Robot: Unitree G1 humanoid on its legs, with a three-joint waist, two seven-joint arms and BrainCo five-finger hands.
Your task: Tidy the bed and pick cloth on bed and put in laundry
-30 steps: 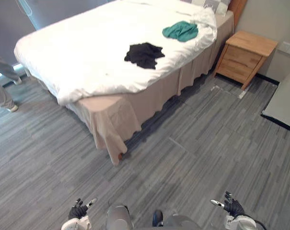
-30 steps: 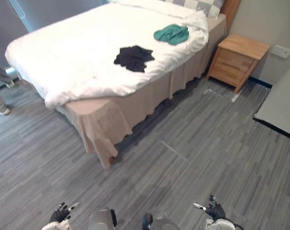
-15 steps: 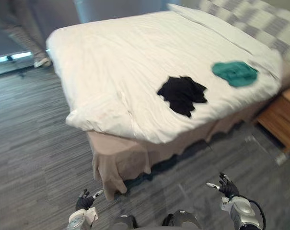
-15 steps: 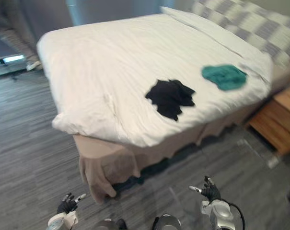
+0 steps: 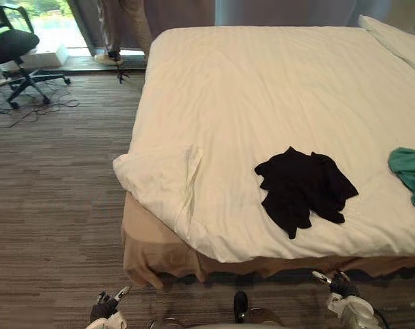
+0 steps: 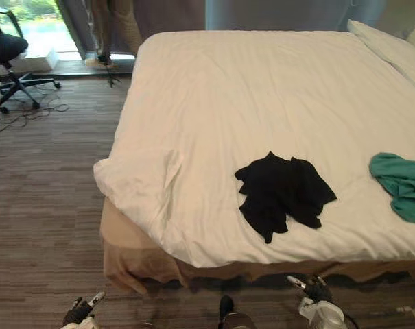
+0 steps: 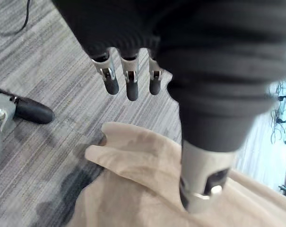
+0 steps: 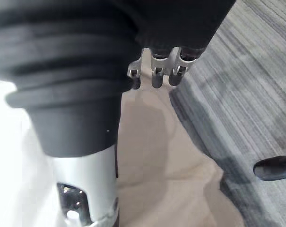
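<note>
- The black cloth [image 5: 304, 188] lay crumpled on the bed [image 5: 262, 82] near its front edge, at 1 o'clock from the robot. The green cloth [image 5: 411, 177] lay apart at 3 o'clock of it.
- The left robot hand [image 7: 128, 82] hung low by the bed skirt [image 7: 133, 179], fingers straight, empty.
- The right robot hand [image 8: 155, 71] hung at 5 o'clock of the black cloth, fingers relaxed, holding nothing.
- Judged: both cloths light, limp, not slippery, not fragile; would sag when lifted.
- Best hold: pinch a raised fold mid-heap, gathering layers, clear of the sheet beneath.
- The duvet corner [image 5: 162, 171], folded back at 9 o'clock of the black cloth, wanted smoothing.
</note>
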